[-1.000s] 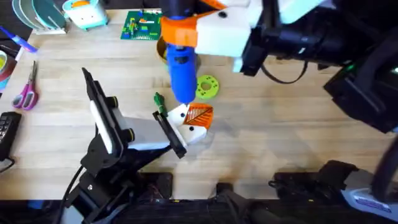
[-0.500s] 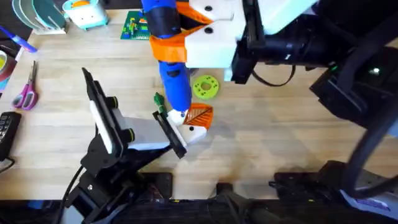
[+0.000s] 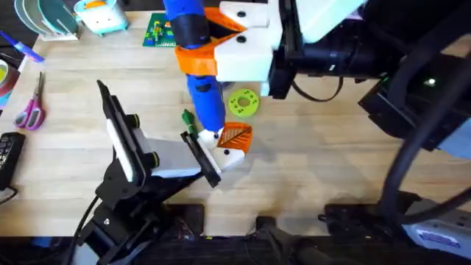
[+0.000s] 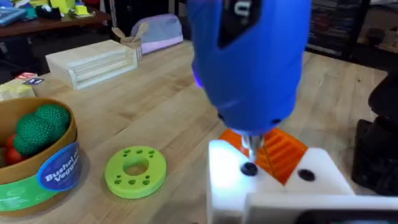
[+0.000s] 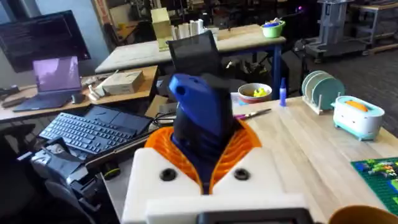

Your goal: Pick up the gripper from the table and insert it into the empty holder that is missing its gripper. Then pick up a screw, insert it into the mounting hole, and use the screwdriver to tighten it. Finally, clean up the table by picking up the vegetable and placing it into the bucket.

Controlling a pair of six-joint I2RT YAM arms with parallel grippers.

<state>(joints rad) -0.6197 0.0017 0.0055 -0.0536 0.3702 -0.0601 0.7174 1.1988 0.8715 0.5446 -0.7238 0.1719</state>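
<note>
My right gripper (image 3: 200, 43) (image 5: 208, 158) is shut on the blue screwdriver (image 3: 202, 92) (image 4: 249, 62) and holds it nearly upright. The screwdriver's silver tip rests on a dark screw (image 4: 249, 169) in the white holder (image 3: 223, 156) (image 4: 273, 186) at the end of my left arm. The orange ribbed gripper (image 3: 236, 136) (image 4: 283, 152) sits in that holder. My left gripper (image 3: 234, 141) looks shut, with nothing held. The thin dark green vegetable (image 3: 188, 121) lies on the table just left of the holder. The tan bucket (image 4: 37, 162) with its blue label holds toy produce.
A green round disc (image 3: 243, 103) (image 4: 135, 171) with holes lies just behind the holder. Scissors (image 3: 31, 107) and a black keyboard (image 3: 7, 154) lie at the far left. A green brick plate (image 3: 165, 31) and a teal toy (image 3: 101, 15) stand at the back.
The right gripper has shifted left and tilted the screwdriver. Its tip has come down from just above the holder onto the screw. The left arm has stayed still.
</note>
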